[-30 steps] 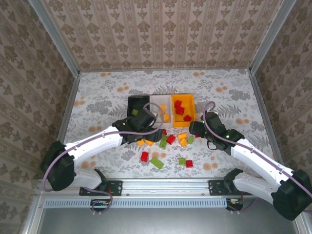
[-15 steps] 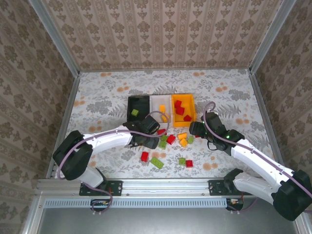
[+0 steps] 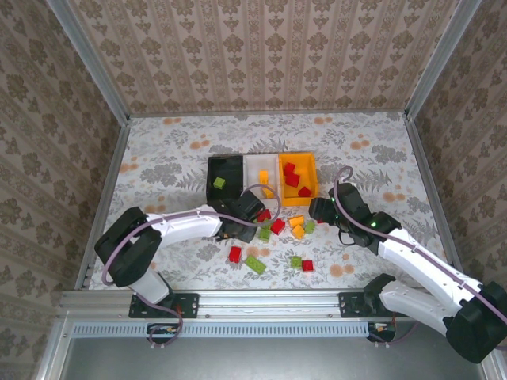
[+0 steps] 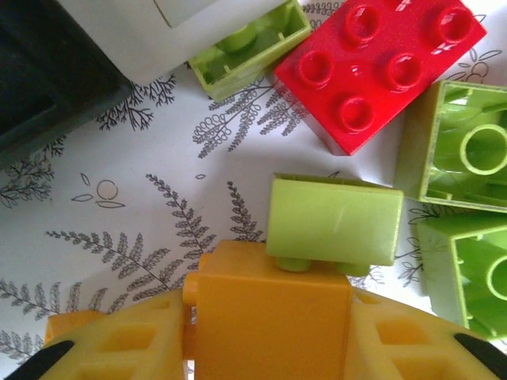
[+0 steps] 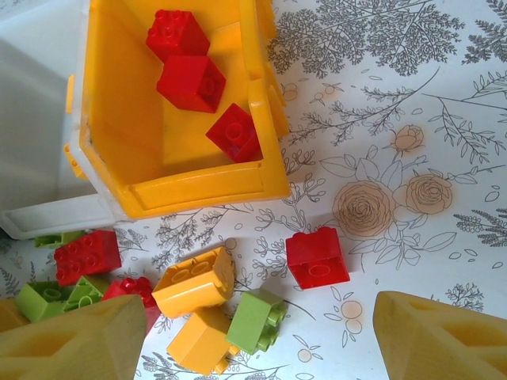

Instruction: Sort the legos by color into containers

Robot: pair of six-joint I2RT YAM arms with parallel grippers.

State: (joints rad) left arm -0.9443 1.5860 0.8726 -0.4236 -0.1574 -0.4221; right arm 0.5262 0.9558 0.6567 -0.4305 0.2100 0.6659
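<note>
Orange plastic sits in the grip of the left gripper (image 4: 268,340): its fingers (image 4: 119,348) press on both sides of an orange brick (image 4: 269,305) lying on the table (image 4: 119,214), so it looks clamped rather than merely framed. A green brick (image 4: 333,222) touches the far face of that brick, studs toward it, with a red brick (image 4: 380,67) just beyond. The cleanest pick, I judge, is a straight vertical lift, slow enough to see whether the green neighbour clings; if it rides up, a fresh grip would beat carrying two colours. The white bin (image 3: 261,157), just beyond the pile, holds orange pieces, so it is the likely target; the black bin (image 3: 226,166) holds a green one and the orange bin (image 5: 198,190) three red ones. A low release over the white bin should stop any bounce. Seen from above, the left arm lies low and stretched rightward, wrist tipped down near the white bin's front. The right arm is bent, and the right gripper (image 5: 253,317) hangs over the pile's right side near the orange bin, spread wide with nothing in it.
</note>
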